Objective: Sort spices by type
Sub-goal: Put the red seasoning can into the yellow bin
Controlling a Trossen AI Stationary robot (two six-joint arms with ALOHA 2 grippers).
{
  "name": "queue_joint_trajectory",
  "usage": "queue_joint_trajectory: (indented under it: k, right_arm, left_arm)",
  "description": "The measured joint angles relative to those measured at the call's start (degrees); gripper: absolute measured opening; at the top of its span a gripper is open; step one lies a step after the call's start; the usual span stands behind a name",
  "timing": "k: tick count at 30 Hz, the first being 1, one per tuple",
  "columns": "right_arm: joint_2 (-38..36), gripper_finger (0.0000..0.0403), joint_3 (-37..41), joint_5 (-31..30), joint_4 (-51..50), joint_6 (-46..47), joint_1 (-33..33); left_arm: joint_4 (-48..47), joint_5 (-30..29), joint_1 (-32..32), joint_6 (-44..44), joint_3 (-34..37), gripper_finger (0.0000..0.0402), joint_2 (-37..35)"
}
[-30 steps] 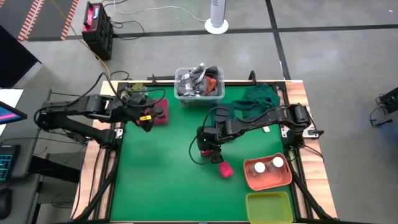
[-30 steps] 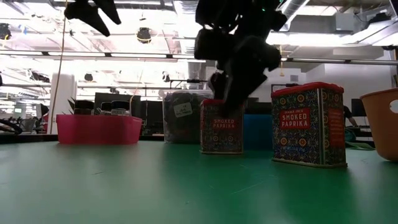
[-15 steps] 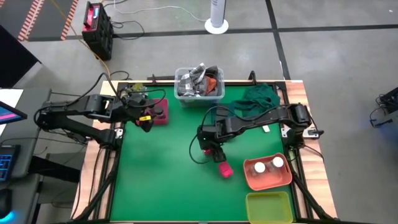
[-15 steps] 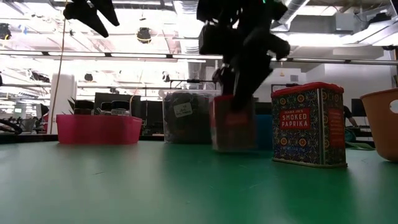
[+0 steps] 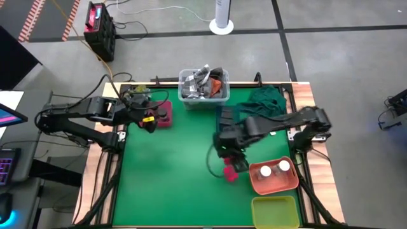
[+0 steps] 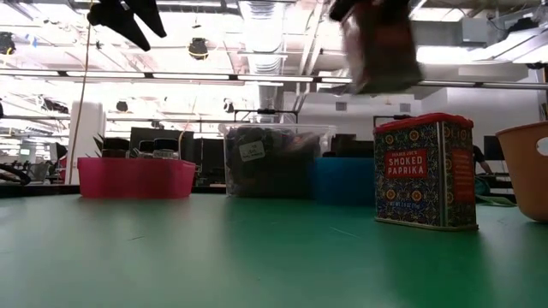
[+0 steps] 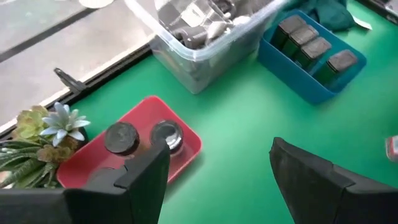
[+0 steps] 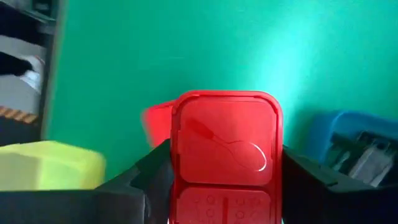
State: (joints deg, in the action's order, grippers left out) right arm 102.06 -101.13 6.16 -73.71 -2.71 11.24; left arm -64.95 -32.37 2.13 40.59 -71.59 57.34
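Green table (image 6: 214, 257): "SMOKED PAPRIKA" tin (image 6: 425, 173) stands; right fingers (image 8: 219, 186) grip red-lidded tin (image 8: 227, 155); left fingers (image 7: 217, 180) apart, empty.

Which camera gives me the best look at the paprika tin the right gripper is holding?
The right wrist view: the tin's red lid fills the frame between the right gripper's dark fingers. The low view shows it only as a blur lifted near the top. From the high view the arm mostly hides it, and the left wrist view misses it.
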Motion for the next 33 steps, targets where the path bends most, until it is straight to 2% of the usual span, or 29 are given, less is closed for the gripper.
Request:
queue_joint_trajectory:
  k: [6, 13, 17, 21, 28, 33]
  right_arm:
    - [-11.08, 0.024, 8.34, -3.76, 4.53, 14.1, 10.37]
    - [-19.42, 0.024, 18.19, -9.23, 11.02, 41.38, 26.15]
    - [-19.33, 0.0244, 20.42, -12.97, 11.96, 53.88, 36.07]
    - [-16.86, 0.0246, 22.3, -13.83, 12.53, 65.93, 43.47]
    - [-14.27, 0.0248, 23.22, -16.24, 12.42, 94.1, 53.45]
    - [-11.65, 0.0249, 23.22, -16.86, 10.38, 111.66, 58.05]
  left_arm:
    - [1.19, -1.59, 0.0, 0.65, 0.0, 0.0263, 0.0]
    - [4.21, -1.57, -0.02, 2.79, 0.0, 0.0263, 0.0]
    - [4.65, -1.54, 0.0, 4.58, 0.0, 0.0263, 0.0]
    - [4.63, -1.53, -0.02, 7.06, 0.0, 0.0263, 0.0]
    - [4.55, -1.0, 0.0, 8.78, 0.0, 0.0263, 0.0]
    - [4.55, -1.04, -0.29, 8.78, 0.0, 0.0263, 0.0]
